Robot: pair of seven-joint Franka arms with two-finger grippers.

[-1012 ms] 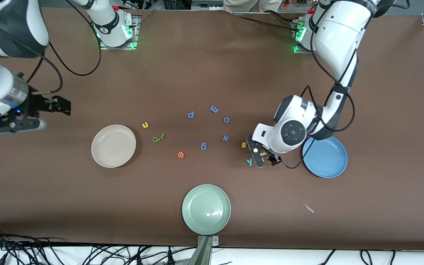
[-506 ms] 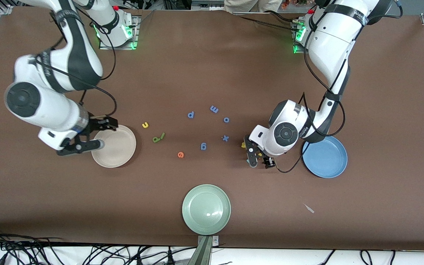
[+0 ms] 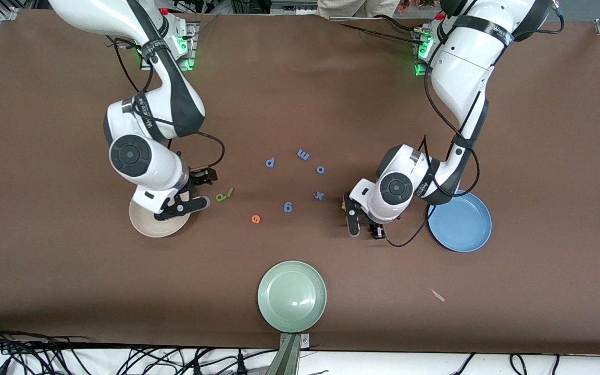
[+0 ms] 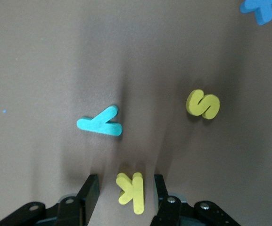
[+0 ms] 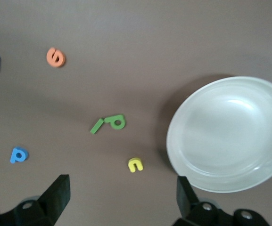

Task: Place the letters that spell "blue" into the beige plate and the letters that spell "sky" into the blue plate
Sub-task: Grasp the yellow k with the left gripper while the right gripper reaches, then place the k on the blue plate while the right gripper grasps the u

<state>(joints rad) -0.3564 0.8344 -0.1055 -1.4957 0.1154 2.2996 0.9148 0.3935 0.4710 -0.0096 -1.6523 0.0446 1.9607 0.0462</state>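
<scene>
**Progress of the sort, seen across the table.** Clock hours are read on the front view, with 12 toward the robots' bases.

No letter has reached a plate yet, so all seven transfers remain. The beige plate (image 3: 146,226) lies at 9 o'clock of the scattered letters. The right wrist view shows its bowl (image 5: 173,141) bare. The blue plate (image 3: 461,224) lies at 3 o'clock, and nothing shows in it.

*"sky" group.* The left gripper (image 3: 363,226) is down at the table at 9 o'clock of the blue plate. In its wrist view the jaws stand narrow, one on each side of the yellow k (image 4: 132,186). A thin gap shows on both sides, so I judge the k bracketed but not yet pinched. The teal y (image 4: 100,125) and yellow s (image 4: 203,104) lie flat just beside the k, apart from it and from each other.

*"blue" group.* The right gripper (image 3: 201,190) hovers with its jaws spread wide and empty over the beige plate's 2 o'clock rim. The yellow u (image 5: 135,164) lies beneath it, near the plate. The olive b (image 3: 220,197) and green l (image 3: 229,192) lie side by side at 3 o'clock of the plate. The orange e (image 3: 255,219) lies at 4 o'clock of them.

*Not part of the task.* The blue p (image 3: 270,162), m (image 3: 303,154), o (image 3: 320,170), x (image 3: 319,196) and g (image 3: 288,207) sit between the groups. The pale green plate (image 3: 292,297) is at 6 o'clock.
</scene>
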